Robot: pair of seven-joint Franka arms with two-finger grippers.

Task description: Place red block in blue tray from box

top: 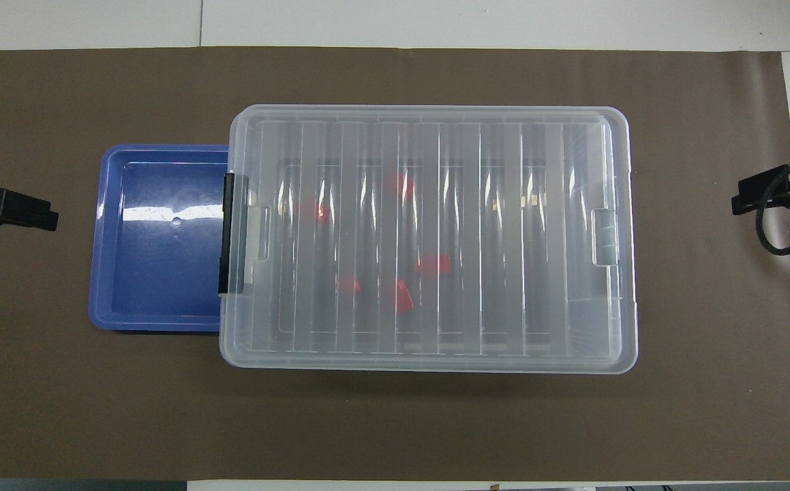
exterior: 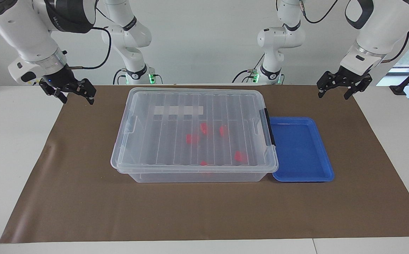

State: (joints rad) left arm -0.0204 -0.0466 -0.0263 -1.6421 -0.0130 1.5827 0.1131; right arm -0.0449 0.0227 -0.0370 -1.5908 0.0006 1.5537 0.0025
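The right gripper [exterior: 73, 92] hangs over the brown mat [exterior: 84, 197] toward the right arm's end of the table [exterior: 10, 148], well apart from the box, its fingers apart. The box [exterior: 194, 132] sits mid-mat with its ribbed lid [top: 429, 239] on; five red blocks show through it, all lying inside. The blue tray [exterior: 301, 150] touches the box at its black latch [exterior: 269, 127]. The left gripper [exterior: 343, 84] hangs over the mat's end, well apart from the box, fingers spread.
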